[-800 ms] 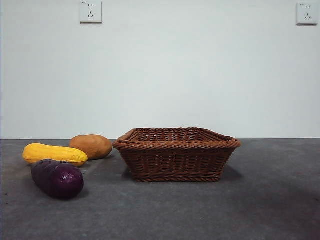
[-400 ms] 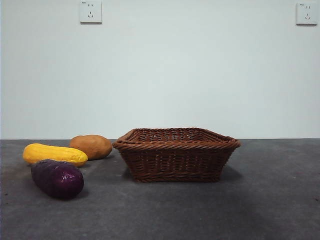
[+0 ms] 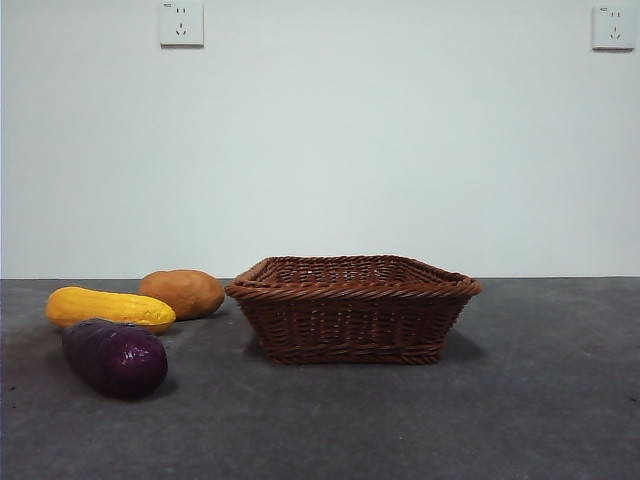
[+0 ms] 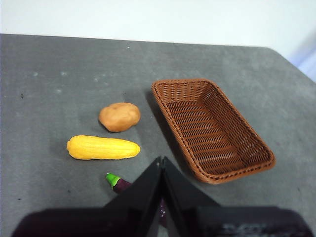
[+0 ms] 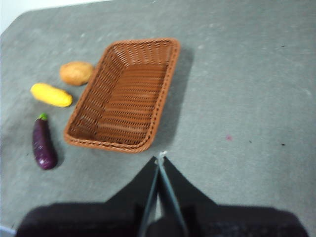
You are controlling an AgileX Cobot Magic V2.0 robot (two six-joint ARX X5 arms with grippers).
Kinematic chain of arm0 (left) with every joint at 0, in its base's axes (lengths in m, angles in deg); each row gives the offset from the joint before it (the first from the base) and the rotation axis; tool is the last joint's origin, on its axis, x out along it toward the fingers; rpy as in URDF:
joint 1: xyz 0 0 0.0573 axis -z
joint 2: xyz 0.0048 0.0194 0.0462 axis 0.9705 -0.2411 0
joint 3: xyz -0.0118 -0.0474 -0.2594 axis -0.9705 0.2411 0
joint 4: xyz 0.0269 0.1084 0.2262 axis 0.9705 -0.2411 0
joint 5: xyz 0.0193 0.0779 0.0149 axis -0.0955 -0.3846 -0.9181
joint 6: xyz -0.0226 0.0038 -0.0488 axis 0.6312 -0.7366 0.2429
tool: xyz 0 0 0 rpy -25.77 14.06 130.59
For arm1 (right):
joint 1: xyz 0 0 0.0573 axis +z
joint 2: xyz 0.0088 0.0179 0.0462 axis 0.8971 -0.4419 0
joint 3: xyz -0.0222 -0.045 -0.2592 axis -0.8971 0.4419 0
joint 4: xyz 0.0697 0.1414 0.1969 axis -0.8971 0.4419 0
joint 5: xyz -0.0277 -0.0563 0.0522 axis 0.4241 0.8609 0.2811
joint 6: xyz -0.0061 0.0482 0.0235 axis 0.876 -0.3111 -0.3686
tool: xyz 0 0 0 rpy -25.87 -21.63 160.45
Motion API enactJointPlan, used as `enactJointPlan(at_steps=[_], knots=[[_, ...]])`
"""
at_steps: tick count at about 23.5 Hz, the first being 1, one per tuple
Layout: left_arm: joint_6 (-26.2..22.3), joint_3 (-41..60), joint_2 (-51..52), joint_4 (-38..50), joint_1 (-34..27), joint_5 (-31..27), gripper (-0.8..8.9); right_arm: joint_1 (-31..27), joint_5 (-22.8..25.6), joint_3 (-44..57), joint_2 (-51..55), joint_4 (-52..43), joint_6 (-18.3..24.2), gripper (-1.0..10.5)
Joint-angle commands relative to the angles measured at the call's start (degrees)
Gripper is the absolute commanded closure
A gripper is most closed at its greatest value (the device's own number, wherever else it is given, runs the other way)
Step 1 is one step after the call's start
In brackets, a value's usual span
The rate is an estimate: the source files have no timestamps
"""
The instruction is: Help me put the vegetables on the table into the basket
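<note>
Woven brown wicker, the basket (image 3: 353, 307) is seen empty at table (image 3: 540, 400) centre from the front, with potato (image 3: 183, 293), corn (image 3: 109, 307) and purple eggplant (image 3: 115, 356) grouped to its left. Above the eggplant, the left gripper (image 4: 161, 163) is shown with jaws pressed together, nothing held. Near the basket's right, the right gripper (image 5: 159, 160) is likewise closed and empty.

Left end effector (image 4: 161, 163), right end effector (image 5: 159, 161): black, tapered, pointed jaws
</note>
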Motion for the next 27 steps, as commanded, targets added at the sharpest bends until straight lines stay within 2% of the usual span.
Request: enactJointPlan(at_steps=[1, 3, 8, 9, 10, 11, 12, 14, 15, 22, 27], knots=[[-4.48, -3.78, -2.05, -3.69, 0.90, 0.15, 8.20, 0.00, -0.74, -2.97, -1.92, 3.04, 4.02, 9.6], [-4.96, -5.68, -3.26, -5.05, 2.01, 0.15, 8.20, 0.00, -0.72, -4.83, -3.34, 5.68, 6.27, 9.6], [-4.92, -6.10, -3.98, -5.16, 2.69, 0.20, 7.96, 0.00, -0.76, -5.35, -3.74, 6.08, 6.21, 9.4], [-4.90, -6.16, -3.98, -5.14, 2.69, 0.20, 6.99, 0.00, -0.79, -5.40, -3.76, 6.10, 6.21, 9.3], [-4.87, -6.36, -4.13, -5.11, 2.69, 0.17, 5.24, 0.00, -0.83, -5.46, -3.74, 6.08, 6.19, 8.6], [-4.57, -6.69, -4.28, -5.18, 2.69, 0.15, 3.00, 0.00, -1.07, -5.55, -3.74, 6.05, 6.19, 7.4], [-3.91, -7.08, -4.52, -5.20, 2.69, 0.15, 1.57, 0.00, -1.55, -5.64, -3.76, 6.05, 6.14, 6.2], [-2.99, -8.02, -5.35, -5.35, 2.69, 0.20, 1.45, 0.00, -2.34, -5.64, -3.76, 6.08, 5.68, 3.6], [-2.95, -8.55, -5.92, -5.53, 2.69, 0.17, 1.45, 0.00, -2.49, -5.64, -3.76, 6.10, 5.55, 3.1], [-2.95, -10.56, -10.10, -6.69, 2.69, 0.20, 1.45, 0.00, -4.04, -5.64, -4.24, 5.55, 5.49, 3.1], [-2.95, -10.56, -12.37, -6.14, 2.69, 0.17, 1.45, 0.04, -6.80, -5.75, -9.73, -2.58, 0.79, 3.1]])
